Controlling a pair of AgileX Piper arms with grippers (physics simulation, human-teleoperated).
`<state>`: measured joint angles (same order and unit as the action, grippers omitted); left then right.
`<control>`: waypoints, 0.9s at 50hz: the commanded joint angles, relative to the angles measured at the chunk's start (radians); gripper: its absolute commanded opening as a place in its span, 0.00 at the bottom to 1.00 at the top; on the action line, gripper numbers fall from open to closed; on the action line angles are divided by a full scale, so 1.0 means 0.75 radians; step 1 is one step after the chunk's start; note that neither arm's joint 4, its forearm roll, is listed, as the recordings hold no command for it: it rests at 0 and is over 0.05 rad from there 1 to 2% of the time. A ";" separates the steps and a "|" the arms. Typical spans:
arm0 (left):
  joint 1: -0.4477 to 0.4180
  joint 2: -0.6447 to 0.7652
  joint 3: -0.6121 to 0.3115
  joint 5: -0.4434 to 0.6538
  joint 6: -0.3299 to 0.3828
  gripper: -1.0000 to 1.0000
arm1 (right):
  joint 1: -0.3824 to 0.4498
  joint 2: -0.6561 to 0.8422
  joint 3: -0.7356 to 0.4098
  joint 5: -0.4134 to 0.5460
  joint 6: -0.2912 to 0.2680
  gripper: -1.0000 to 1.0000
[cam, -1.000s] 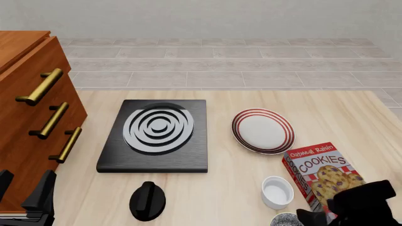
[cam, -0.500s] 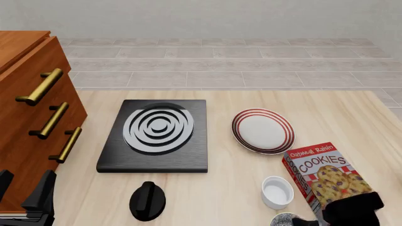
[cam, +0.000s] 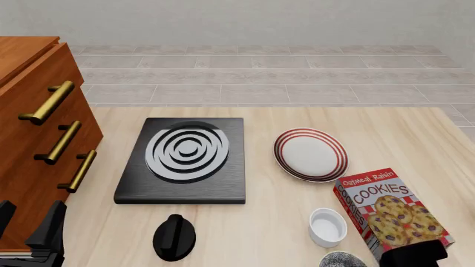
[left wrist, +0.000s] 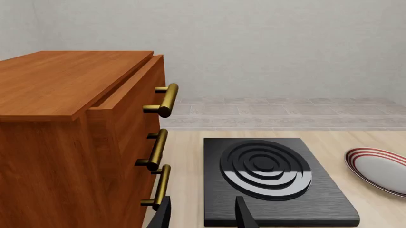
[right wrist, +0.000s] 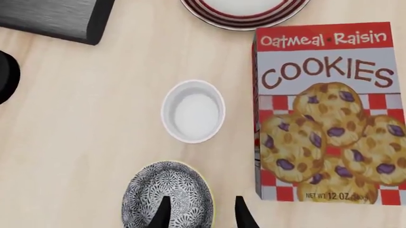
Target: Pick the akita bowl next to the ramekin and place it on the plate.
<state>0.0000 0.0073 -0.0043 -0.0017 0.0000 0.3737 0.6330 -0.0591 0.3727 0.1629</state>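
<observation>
akita bowl (right wrist: pixel 166 195) on desk, just beside ramekin (right wrist: pixel 193 111) | right pincer (right wrist: pixel 199 211) open, one finger over bowl, other outside rim | right arm nearer | plate (cam: pixel 310 154) beyond ramekin

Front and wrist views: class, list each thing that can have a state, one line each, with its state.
Speckled black-and-white akita bowl: upright on table, not gripped.
Plain white ramekin: upright, empty.
Red-ringed white plate: empty.
Oatmeal raisin cookie box: lying flat.
Wooden drawer cabinet: all drawers closed.
Right end effector: open, straddling bowl's rim.
Left end effector: open, empty.
</observation>
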 commanded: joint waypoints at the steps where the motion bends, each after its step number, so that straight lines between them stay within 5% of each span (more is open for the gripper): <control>1: 0.000 0.000 0.000 0.000 0.000 1.00 | 0.002 0.028 0.057 -0.075 0.015 1.00; 38: 0.000 0.000 0.000 0.000 0.000 1.00 | -0.009 0.051 0.079 -0.029 0.041 1.00; 39: 0.000 0.000 0.000 0.000 0.000 1.00 | -0.014 0.037 0.079 -0.018 0.034 0.00; 45: 0.000 0.000 0.000 0.000 0.000 1.00 | 0.028 -0.017 0.079 0.022 0.075 0.00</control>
<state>0.0000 0.0073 -0.0043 -0.0017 0.0000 0.3717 0.6484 -0.0078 0.3615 0.1937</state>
